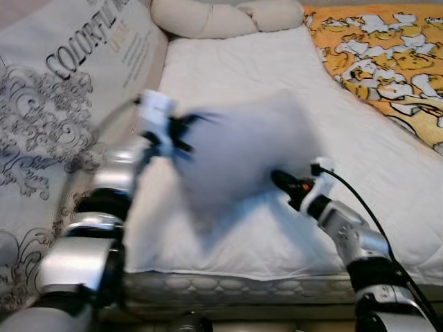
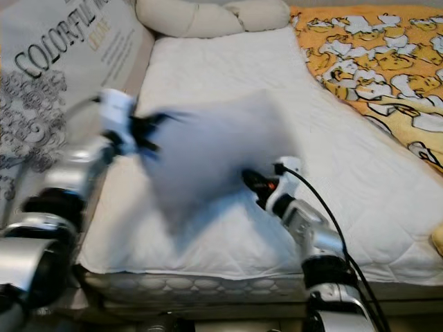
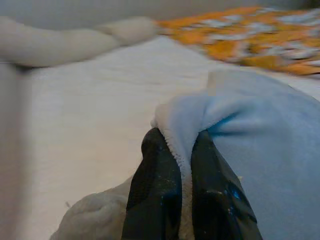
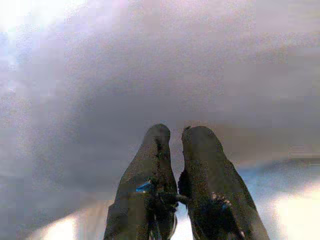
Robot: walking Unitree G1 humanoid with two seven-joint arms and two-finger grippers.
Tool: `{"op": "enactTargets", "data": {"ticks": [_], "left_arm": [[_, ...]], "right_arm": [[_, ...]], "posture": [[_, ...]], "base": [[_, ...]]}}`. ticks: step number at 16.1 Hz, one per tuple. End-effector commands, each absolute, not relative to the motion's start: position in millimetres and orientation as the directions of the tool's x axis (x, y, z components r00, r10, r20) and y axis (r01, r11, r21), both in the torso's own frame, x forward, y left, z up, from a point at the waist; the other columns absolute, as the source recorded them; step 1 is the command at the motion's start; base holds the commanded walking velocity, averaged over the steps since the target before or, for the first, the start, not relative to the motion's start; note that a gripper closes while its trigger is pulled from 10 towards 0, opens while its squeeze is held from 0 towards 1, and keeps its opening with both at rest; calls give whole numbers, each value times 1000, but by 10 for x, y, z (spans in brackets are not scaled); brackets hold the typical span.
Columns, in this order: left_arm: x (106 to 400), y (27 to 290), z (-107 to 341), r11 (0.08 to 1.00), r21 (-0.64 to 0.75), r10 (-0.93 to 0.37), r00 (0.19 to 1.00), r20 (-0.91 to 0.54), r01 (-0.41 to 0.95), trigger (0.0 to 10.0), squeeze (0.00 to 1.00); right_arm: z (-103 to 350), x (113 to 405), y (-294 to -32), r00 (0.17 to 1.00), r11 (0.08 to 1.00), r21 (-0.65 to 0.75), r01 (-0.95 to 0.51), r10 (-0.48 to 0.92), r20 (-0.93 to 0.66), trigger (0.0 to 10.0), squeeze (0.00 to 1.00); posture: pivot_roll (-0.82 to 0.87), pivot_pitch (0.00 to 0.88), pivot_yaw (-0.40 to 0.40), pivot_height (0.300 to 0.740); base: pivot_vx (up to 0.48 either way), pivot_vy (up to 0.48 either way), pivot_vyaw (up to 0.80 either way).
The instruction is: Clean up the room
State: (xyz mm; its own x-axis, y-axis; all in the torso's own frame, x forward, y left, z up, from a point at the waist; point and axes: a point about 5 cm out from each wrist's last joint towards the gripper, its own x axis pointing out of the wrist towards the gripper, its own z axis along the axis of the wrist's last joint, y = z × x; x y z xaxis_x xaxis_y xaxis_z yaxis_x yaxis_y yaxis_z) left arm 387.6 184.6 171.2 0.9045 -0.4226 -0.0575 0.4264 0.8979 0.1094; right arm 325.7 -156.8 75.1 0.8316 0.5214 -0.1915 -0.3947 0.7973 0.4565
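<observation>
Left hand [image 3: 172, 150] pinching blue pillow [image 1: 242, 152] corner | right hand [image 1: 280, 181] pinching opposite edge | above mattress [image 1: 235, 62]

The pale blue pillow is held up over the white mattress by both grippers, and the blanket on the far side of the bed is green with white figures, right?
Not quite: the blanket is orange with white figures, as the left eye view shows. The rest holds: the left gripper pinches a corner of the pale blue pillow, the right gripper meets its other side, and it hangs over the white mattress.

Blurred pale blue pillow [image 1: 242, 155] held above white mattress [image 1: 360, 166], left pincer [image 1: 181, 133] and right pincer [image 1: 282, 181] at its sides.
</observation>
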Motion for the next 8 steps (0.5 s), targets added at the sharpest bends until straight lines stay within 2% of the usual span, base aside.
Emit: {"op": "enactTargets", "data": {"ticks": [1,4,8], "left_arm": [[3853,2099,1761,933,143,-330,944,-28,330,0,0],[3626,2763,1657,958,272,-80,996,-37,88,0,0],[3191,3165,1148,908,408,153,980,-125,-89,0,0]], "right_arm": [[734,3287,-1481,828,807,436,-398,521,-207,10000,0],[755,3374,-1193,819,808,407,-425,535,-207,10000,0],[664,3351,-852,782,796,396,-458,572,-247,10000,0]], "posture": [[44,0,66,740],[78,0,53,740],[109,0,31,740]], "base": [[0,0,0],[0,0,0],[0,0,0]]}}
